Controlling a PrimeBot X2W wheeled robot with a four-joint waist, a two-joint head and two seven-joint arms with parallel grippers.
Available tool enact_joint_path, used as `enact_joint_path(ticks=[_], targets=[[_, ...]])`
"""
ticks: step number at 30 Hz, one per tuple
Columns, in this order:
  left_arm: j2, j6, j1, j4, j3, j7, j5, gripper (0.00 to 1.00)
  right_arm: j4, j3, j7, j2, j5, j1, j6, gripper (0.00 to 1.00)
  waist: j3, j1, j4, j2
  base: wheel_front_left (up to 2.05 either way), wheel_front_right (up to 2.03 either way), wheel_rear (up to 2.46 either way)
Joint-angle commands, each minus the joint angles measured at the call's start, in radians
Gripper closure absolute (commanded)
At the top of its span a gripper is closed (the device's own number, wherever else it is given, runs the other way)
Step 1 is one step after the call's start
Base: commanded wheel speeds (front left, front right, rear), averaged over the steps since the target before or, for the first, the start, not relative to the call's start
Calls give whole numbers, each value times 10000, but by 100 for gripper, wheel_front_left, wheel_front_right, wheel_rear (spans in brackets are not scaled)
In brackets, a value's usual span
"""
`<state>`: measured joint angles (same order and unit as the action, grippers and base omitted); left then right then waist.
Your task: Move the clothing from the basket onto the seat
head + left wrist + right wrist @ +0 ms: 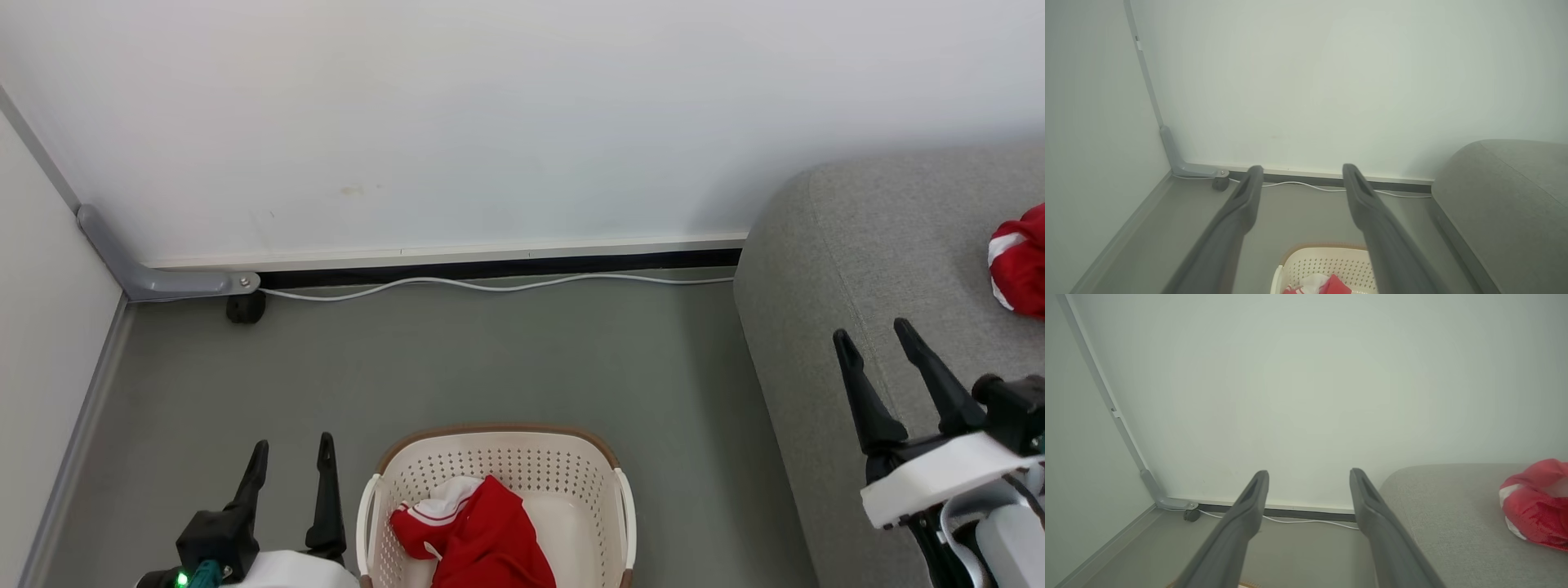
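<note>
The cream basket (608, 482) with its brown rim stands on the floor at the bottom middle; a red garment with white trim (482, 535) lies crumpled inside it. The same basket (1327, 261) and garment (1331, 284) show low in the left wrist view. A second piece of red and white clothing (1020, 261) lies on the grey seat (882, 261) at the right; it shows as clothing (1535, 506) on the seat (1453, 522) in the right wrist view too. My left gripper (292, 451) hangs open just left of the basket. My right gripper (875, 336) is open over the seat's near edge, empty.
A white wall runs across the back, with a white cable (490, 286) along the skirting. A grey bracket and a small black castor (245, 308) sit in the left corner. Grey floor (490, 359) lies between wall, basket and seat.
</note>
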<state>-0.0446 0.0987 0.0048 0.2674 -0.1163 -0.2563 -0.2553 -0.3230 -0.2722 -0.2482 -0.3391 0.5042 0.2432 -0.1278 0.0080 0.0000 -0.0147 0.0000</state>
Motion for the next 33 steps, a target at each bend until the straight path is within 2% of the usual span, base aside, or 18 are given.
enact_joint_path(ticks=[1,6,12,22,33], targets=[[-56,125,-77,-372,423,-55,-10,0,391,-10,-135,-62,-142,-226,-29,0,-45,0,-16,0,0,0,0],[-56,184,379,-559,551,-55,-18,0,702,393,-135,214,-378,-939,-29,0,-170,0,-60,0,0,0,0],[-56,326,691,-630,487,-55,-94,0,677,268,-135,383,-629,-1353,-29,0,-269,0,-131,0,0,0,0],[-56,661,839,-717,282,-55,-261,0,477,213,-135,600,-817,-1454,-29,0,-267,0,-203,0,0,0,0],[-56,673,806,-710,165,-55,-248,0,491,278,-135,608,-793,-1346,-29,0,-210,0,-216,0,0,0,0]])
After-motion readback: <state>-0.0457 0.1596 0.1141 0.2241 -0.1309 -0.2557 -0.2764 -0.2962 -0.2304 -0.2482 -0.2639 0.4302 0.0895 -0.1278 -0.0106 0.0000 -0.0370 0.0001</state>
